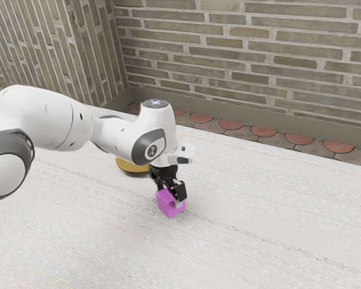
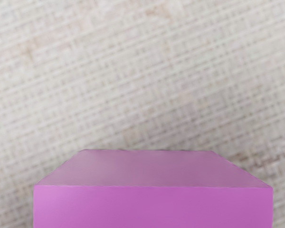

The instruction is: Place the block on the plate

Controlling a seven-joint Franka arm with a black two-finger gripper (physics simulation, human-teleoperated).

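The block [image 1: 163,203] is right at the gripper [image 1: 173,198]. I can't tell if the gripper is squeezing it. I think this is the grabbing part. Next it needs a good, tight hold, then up and over to the plate [image 1: 131,168]. From the exterior view's left: the arm [image 1: 57,120] is smooth and white, the plate is round and yellow, the block is a purple box with flat sides, and the table [image 1: 271,223] looks pale and scratchy.
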